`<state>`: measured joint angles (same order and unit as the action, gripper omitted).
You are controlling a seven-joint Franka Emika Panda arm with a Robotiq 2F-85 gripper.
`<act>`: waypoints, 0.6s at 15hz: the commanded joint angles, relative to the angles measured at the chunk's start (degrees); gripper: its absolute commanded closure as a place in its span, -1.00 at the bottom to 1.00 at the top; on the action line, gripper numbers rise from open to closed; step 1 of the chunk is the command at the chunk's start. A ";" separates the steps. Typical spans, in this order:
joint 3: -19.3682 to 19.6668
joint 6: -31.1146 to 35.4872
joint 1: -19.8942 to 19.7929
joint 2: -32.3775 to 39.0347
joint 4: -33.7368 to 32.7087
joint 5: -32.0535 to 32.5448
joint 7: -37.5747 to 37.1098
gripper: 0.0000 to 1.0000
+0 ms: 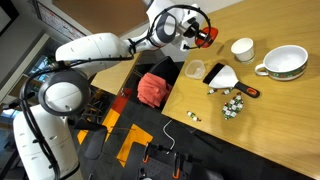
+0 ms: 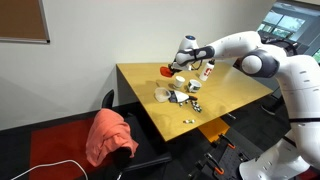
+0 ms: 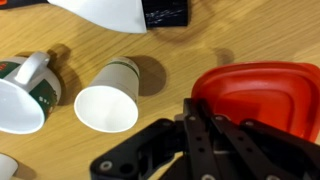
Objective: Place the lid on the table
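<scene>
Right now lid point(image 3: 258, 92) is hanging well above the bench point(image 3: 190, 45), near one edge, not touching it as far as I'm judging: it's throwing a shadow on the wood. Jaws are pinching its near rim; actual contact is hiding under the finger links in the wrist view. Cup point(image 3: 108, 96) is sitting just beside the lid, mug point(image 3: 22, 92) further out. So pick-up is looking done; lowering and letting go are what's remaining. In an exterior view the lid point(image 1: 208, 35) is showing only as a small red blob, so I'm not managing to tell its tilt or height.
</scene>
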<state>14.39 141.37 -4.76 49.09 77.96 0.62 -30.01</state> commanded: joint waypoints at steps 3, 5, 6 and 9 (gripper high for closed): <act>-0.63 -2.75 -2.49 11.59 -15.13 -3.64 -2.05 0.97; -1.24 -3.59 -3.34 14.06 -18.38 -4.86 -1.58 0.97; -1.45 -4.27 -3.68 15.08 -19.89 -5.27 -1.51 0.97; -2.29 -7.52 -4.50 17.35 -23.83 -6.03 -1.15 0.97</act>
<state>13.34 138.59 -7.91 63.49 60.77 -4.10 -31.07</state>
